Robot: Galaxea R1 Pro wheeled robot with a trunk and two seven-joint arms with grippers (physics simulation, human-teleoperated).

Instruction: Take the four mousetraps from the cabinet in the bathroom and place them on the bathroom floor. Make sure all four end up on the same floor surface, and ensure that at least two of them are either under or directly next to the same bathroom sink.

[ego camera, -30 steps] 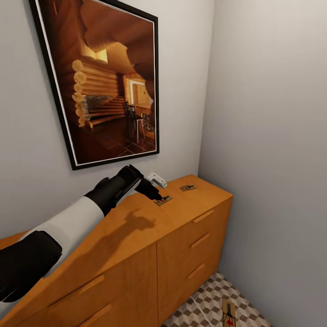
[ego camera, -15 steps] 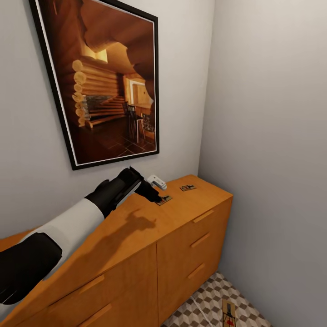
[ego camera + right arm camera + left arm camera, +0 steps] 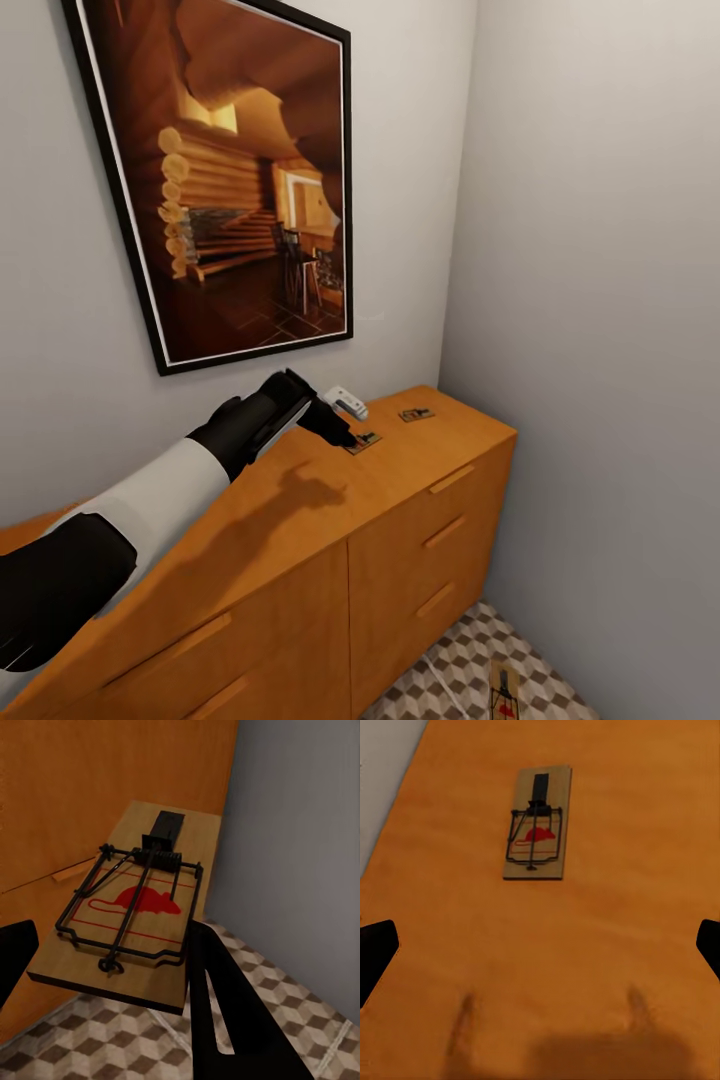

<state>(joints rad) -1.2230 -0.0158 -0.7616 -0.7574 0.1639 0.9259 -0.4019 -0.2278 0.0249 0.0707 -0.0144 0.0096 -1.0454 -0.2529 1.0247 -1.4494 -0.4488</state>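
Grey walls [image 3: 590, 250] — framed picture [image 3: 240, 180]

Head cam high, looking down at cabinet [image 3: 420, 470] corner, L wrist cam close over same cabinet top, R wrist cam close over a mousetrap, well above bathroom floor [image 3: 112, 1035]

A large black-framed picture [image 3: 215, 180] of a log-cabin interior hangs on the grey left wall [image 3: 60, 380]. A small white device [image 3: 346, 402] below the frame's lower corner is part of the left gripper's wrist. A plain grey side wall [image 3: 600, 300] meets the left wall at the corner.
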